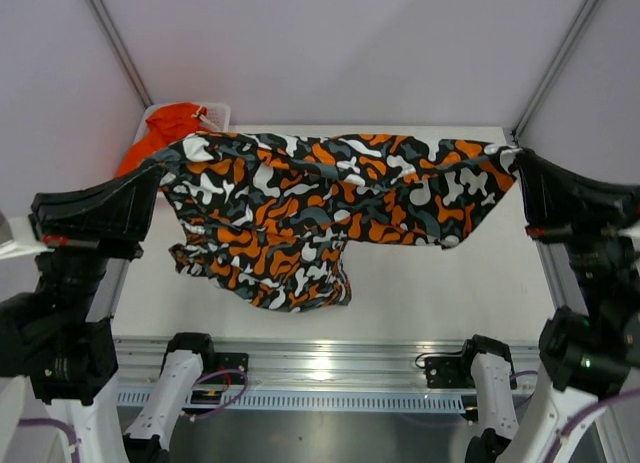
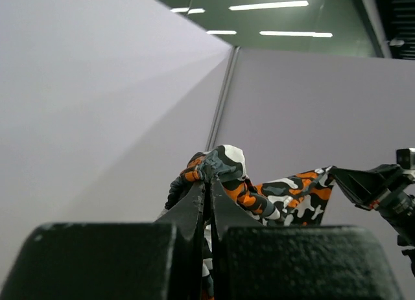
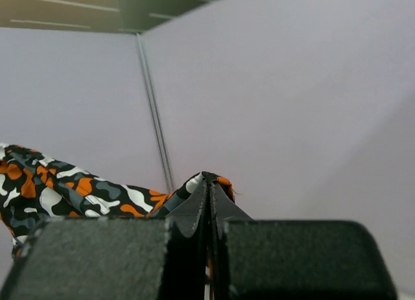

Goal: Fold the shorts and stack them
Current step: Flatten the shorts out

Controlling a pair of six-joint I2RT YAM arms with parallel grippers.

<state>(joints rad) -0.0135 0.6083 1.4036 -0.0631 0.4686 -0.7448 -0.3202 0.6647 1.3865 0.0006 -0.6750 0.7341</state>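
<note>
**If Either Pinch Slips, the Spread Is Lost**

Because the patterned shorts (image 1: 300, 208) hang in the air, stretched between the two arms above the table (image 1: 450, 293), everything depends on two small grips. The left gripper (image 1: 158, 175) has its fingers pressed together on one end of the upper edge. The right gripper (image 1: 517, 161) pinches the opposite end the same way (each wrist view shows only a small tuft of cloth poking past the closed tips). With so little fabric caught, arms pulling too far apart could drag a corner free, and the garment would drop in a heap. The hanging part sags unevenly, longer toward the left, so a careless lowering would likely trap wrinkles under the fold. The plain orange shorts (image 1: 165, 128) sit at the far left corner by the white basket (image 1: 218, 111), just behind the left gripper. A sweep that way might snag them.
</note>
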